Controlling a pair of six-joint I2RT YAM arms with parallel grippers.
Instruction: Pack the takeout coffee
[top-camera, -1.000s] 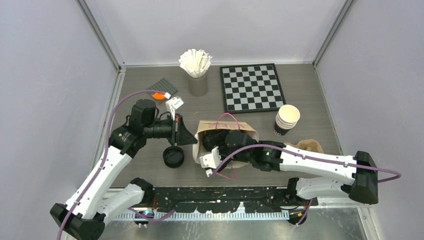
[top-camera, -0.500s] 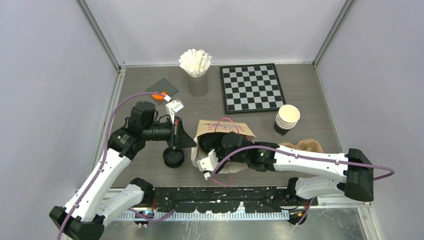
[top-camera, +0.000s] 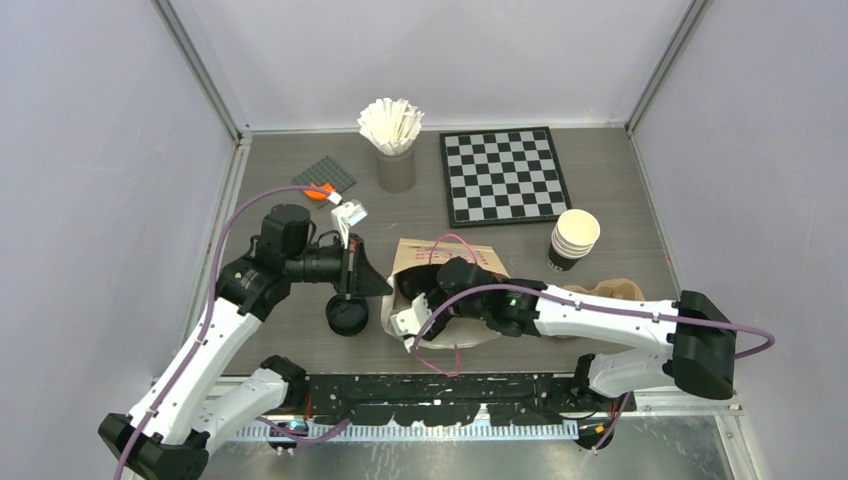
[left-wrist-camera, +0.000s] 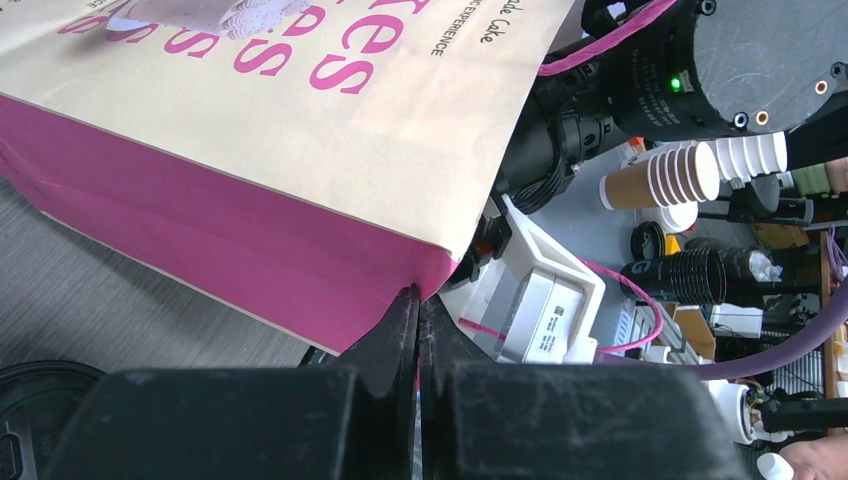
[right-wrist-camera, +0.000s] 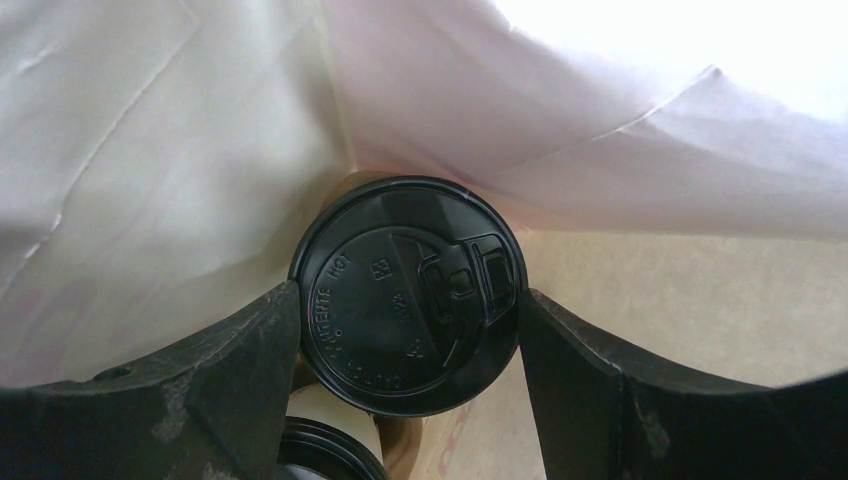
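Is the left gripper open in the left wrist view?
No, the left gripper has its fingers pressed together, pinching the pink corner of the paper bag.

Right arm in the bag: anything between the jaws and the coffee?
Nothing visible. The takeout coffee sits directly between the right gripper jaws, paper bag wall behind it. A second lid shows at the bottom edge, beside one jaw, not between.

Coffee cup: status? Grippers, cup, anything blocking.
Left gripper shut on paper bag edge. Right gripper shut on coffee cup, inside bag. Second black lid just below it, tight.
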